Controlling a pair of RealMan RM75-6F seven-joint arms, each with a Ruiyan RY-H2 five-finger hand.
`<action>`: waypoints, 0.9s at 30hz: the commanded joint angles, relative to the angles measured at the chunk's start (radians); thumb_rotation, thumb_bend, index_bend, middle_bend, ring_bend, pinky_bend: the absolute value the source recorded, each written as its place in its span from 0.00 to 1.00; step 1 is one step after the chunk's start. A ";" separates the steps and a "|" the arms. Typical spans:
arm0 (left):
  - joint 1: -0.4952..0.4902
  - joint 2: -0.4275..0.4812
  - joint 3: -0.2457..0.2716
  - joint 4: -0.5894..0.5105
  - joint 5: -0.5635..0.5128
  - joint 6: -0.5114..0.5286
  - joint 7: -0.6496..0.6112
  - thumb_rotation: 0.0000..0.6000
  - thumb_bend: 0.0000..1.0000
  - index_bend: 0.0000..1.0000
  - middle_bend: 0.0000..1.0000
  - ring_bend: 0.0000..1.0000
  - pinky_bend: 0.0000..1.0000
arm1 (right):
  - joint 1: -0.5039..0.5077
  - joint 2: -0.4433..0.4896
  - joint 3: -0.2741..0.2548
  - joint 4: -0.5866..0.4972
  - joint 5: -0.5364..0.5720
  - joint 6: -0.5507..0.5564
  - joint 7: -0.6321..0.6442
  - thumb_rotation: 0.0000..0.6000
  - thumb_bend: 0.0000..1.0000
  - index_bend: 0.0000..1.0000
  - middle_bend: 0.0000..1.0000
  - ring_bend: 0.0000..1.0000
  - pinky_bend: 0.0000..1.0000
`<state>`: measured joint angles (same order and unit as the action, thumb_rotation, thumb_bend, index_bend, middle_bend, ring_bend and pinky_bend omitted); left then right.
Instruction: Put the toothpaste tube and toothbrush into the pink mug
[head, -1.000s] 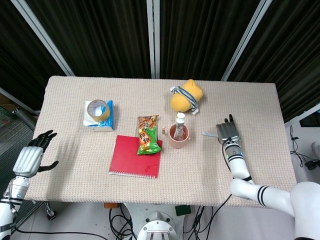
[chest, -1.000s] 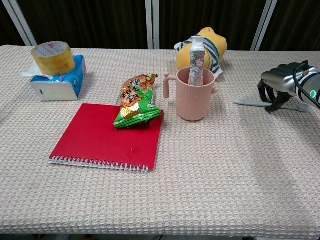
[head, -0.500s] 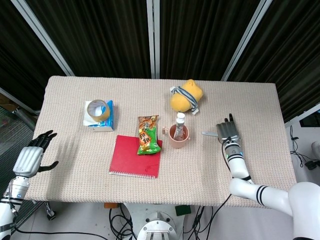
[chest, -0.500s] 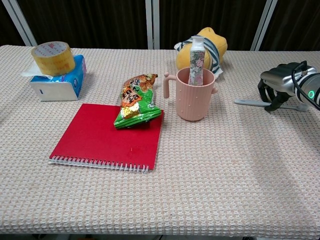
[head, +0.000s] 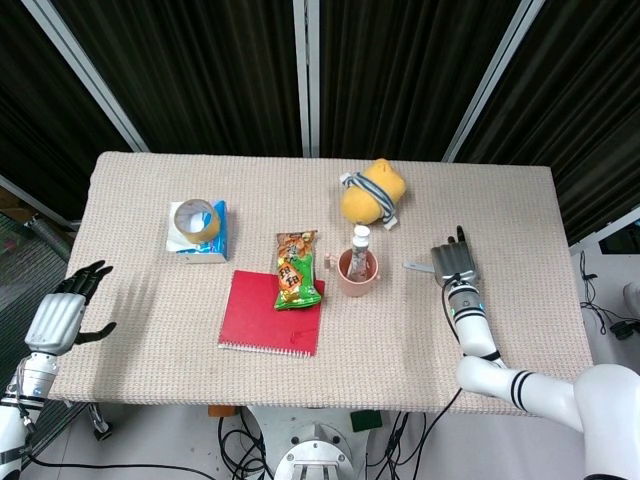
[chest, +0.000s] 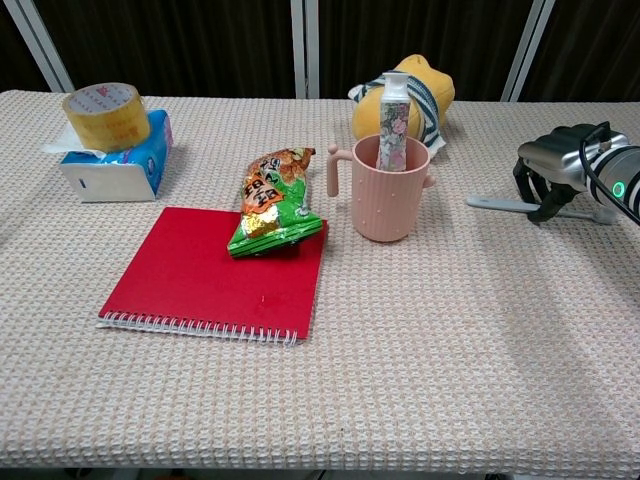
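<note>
Pink ribbed mug (chest: 392, 190), upright tube (chest: 393, 122)

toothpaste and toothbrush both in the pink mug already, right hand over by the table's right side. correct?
Only the toothpaste tube stands in the pink mug. The toothbrush lies on the table under the right hand, as the chest view shows. The rest holds.

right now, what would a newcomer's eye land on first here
Probably the red spiral notebook at the table's near left, with a green snack packet lying on its far corner. Next, the pink mug at centre with the toothpaste tube standing in it, and the right robot hand arched over the toothbrush beside it.
</note>
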<state>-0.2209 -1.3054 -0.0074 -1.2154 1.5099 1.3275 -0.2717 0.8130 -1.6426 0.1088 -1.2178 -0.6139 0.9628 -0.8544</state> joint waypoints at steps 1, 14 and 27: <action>0.000 0.000 0.000 -0.001 0.001 0.001 0.000 1.00 0.16 0.12 0.05 0.09 0.22 | -0.005 0.004 0.000 -0.005 -0.019 0.008 0.011 1.00 0.75 0.66 0.62 0.22 0.00; -0.002 0.002 -0.001 -0.008 0.004 0.004 0.003 1.00 0.16 0.11 0.05 0.09 0.22 | -0.044 0.087 0.008 -0.106 -0.167 0.087 0.093 1.00 0.75 0.66 0.62 0.22 0.00; 0.000 0.004 -0.003 -0.019 0.012 0.020 0.006 1.00 0.16 0.11 0.05 0.09 0.22 | -0.070 0.323 0.023 -0.370 -0.512 0.332 0.041 1.00 0.76 0.67 0.62 0.22 0.00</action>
<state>-0.2204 -1.3015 -0.0099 -1.2345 1.5216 1.3481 -0.2655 0.7455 -1.3814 0.1371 -1.5424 -1.0159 1.2209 -0.7628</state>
